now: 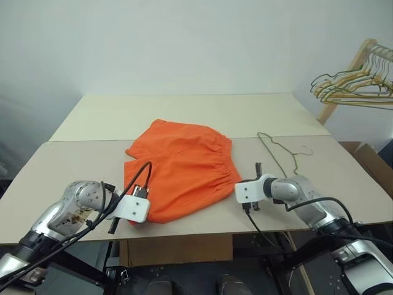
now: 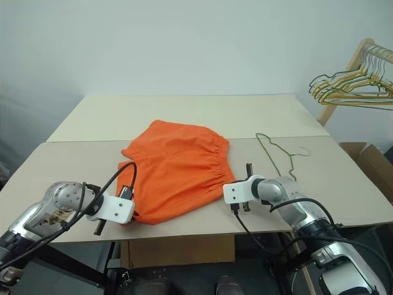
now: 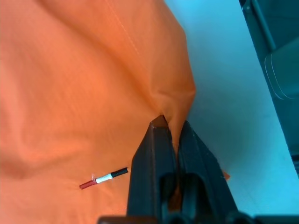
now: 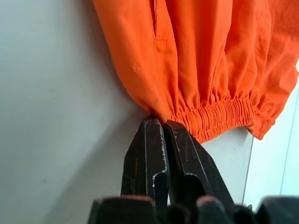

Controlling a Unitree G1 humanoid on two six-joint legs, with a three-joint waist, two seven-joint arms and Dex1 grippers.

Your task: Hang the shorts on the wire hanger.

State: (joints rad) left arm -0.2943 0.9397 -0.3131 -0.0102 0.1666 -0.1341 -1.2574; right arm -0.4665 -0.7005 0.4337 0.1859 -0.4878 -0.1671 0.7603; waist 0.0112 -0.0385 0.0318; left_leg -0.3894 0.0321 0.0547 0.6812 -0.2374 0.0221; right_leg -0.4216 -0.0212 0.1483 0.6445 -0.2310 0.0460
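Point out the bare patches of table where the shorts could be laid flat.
Bare: the far tabletop behind the shorts, and the near-left corner beside the left gripper. Crowded: right of the shorts, where the right gripper pinches the waistband and the wire hanger lies.

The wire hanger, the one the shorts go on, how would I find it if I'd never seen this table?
Start at the big pale table and find the bright orange shorts in its middle. Just to the robot's right of them, one thin grey-olive wire hanger lies flat on the tabletop. It lies alone, unlike the bunched gold and pale hangers hanging from the wooden rail beyond the table's far right corner.
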